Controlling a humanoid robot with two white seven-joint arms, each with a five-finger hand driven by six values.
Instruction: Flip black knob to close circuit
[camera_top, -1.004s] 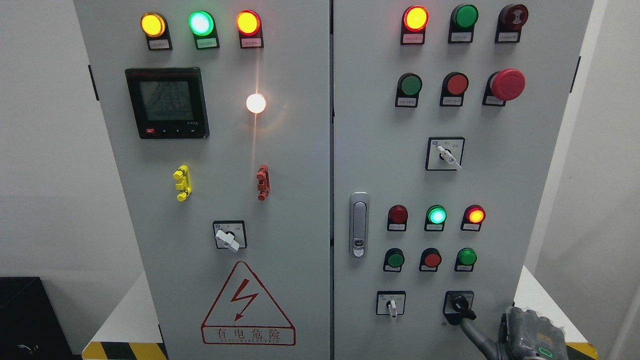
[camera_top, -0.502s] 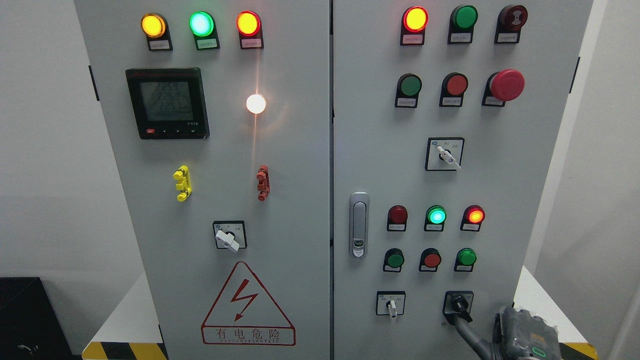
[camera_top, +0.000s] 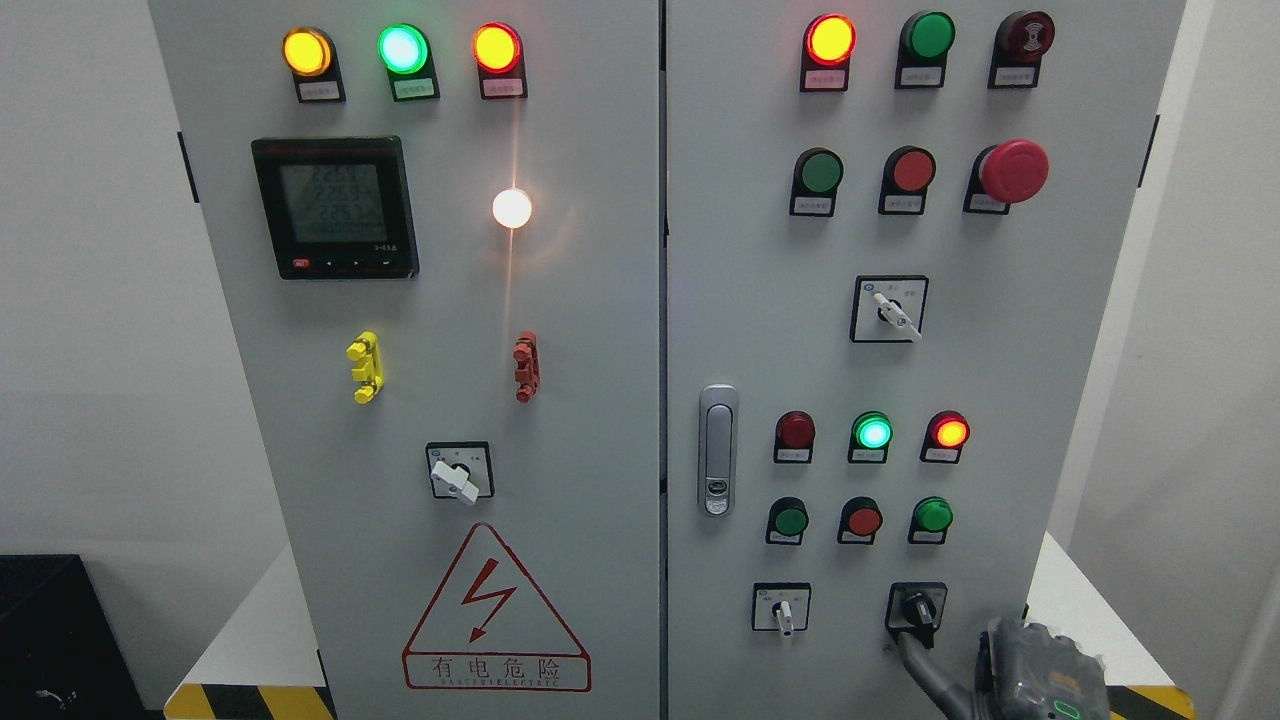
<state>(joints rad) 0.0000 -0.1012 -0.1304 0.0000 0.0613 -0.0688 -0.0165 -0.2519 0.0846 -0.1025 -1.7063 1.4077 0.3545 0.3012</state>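
Black knob (camera_top: 918, 610) now more upright under robot hand (camera_top: 1010, 670).

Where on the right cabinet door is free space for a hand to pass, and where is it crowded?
Bare panel lies left of the white selector switch, above the door handle. Another bare strip runs along the right edge, below the red mushroom button. The lower right is crowded: the right hand sits by the black knob, under two rows of lamps and buttons.
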